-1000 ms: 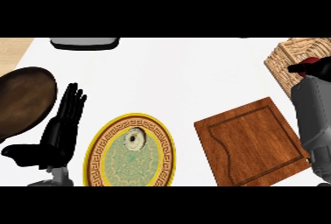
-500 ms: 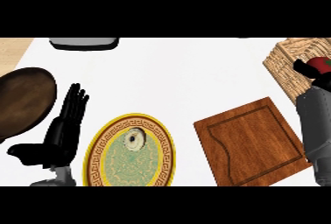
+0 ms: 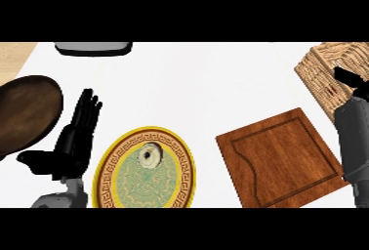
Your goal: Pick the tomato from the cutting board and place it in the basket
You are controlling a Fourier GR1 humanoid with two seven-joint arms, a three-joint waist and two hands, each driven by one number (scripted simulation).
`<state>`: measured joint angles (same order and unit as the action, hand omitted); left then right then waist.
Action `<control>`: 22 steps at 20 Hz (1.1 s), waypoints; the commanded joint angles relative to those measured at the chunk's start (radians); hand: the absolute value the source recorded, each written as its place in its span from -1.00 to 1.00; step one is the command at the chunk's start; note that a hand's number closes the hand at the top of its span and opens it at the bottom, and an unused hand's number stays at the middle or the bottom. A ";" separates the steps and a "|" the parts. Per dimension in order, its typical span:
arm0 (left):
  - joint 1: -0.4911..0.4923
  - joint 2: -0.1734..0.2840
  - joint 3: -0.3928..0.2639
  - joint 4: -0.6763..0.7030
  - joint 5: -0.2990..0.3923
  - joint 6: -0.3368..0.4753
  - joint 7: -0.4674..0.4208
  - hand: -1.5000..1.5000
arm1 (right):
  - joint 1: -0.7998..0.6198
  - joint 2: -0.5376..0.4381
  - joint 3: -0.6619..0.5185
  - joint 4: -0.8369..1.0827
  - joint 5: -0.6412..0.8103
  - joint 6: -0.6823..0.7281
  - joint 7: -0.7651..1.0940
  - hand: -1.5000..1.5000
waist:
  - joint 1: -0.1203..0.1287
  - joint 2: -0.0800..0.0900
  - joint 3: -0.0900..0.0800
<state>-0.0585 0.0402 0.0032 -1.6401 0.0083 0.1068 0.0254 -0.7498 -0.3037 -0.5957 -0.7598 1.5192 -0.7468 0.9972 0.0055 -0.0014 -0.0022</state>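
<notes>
Head view: our right hand [image 3: 349, 78] is over the woven wicker basket [image 3: 326, 73] for the drop; can't tell its grasp; tomato hidden.

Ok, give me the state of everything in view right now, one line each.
Cutting board: bare, no tomato on it.
Basket: upright at the right edge, partly hidden.
Right hand: over the basket, fingers unclear.
Left hand: open, resting.
Plate: flat, holds a small pale item.
Brown bowl: upright.
</notes>
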 commanded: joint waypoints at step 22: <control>0.054 0.016 0.009 -0.078 0.005 -0.003 0.032 0.00 | 0.458 0.301 0.140 -1.226 0.176 0.274 0.132 -1.00 | -0.021 -0.007 0.002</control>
<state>0.0043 0.0410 0.0054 -1.6856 0.0049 0.1103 0.0207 -0.3855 -0.0463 -0.5294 -1.7588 1.7339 -0.5903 1.0893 -0.0215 -0.0100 -0.0012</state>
